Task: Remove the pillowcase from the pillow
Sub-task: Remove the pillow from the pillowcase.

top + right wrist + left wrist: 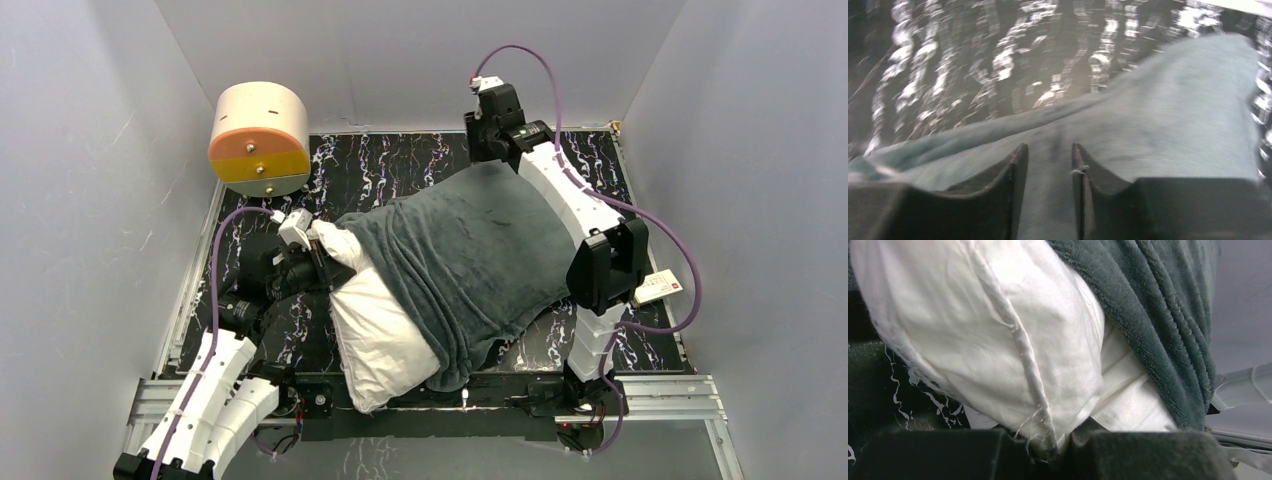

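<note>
White pillow (375,335) lies mid-desk (400,165), one end bare toward the near-left corner, pillowcase (470,260) grey side up over the rest. L claw (1055,440) is clamped on the pillow's corner seam. R claw (1048,150) has fingers slightly apart over the pillowcase by the far edge; view blurred.

The pillow (375,335) lies across the middle of the tabletop (400,165), one end reaching the near edge. The pillowcase (465,255) covers its far, right part. A cylinder (260,138) is at the far-left corner; a small card (660,287) lies by the right edge.
</note>
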`<act>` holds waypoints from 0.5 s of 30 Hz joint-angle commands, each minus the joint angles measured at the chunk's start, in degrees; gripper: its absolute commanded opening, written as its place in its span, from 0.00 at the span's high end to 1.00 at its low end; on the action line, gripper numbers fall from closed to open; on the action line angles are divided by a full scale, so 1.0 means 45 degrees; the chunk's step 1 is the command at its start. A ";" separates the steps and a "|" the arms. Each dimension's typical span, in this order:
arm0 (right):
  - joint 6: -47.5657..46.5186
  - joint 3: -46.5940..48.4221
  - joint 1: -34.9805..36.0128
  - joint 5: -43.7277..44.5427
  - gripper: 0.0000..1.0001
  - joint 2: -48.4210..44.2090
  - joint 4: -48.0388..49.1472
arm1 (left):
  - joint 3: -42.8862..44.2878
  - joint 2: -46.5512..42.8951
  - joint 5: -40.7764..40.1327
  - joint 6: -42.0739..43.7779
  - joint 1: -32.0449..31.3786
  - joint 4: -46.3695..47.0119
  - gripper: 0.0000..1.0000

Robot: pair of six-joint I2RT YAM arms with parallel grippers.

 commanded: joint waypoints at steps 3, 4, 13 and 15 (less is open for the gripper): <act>-0.0066 0.0558 0.1426 -0.6094 0.29 -0.0919 0.0150 | 0.0826 0.0107 0.0607 0.0484 0.0031 0.0182 1.00; -0.0140 0.0591 0.1620 -0.6309 0.23 -0.0823 0.0088 | 0.0821 0.0107 0.0632 0.0448 0.0037 0.0229 1.00; -0.1857 0.2492 0.3121 -0.4550 0.57 0.2042 -0.3179 | 0.0831 0.0070 0.0521 0.0309 0.0034 0.0315 1.00; -0.1760 0.1890 0.2641 -0.4072 0.92 0.1429 -0.2470 | 0.0969 0.0119 0.0351 0.0508 0.0043 0.0044 1.00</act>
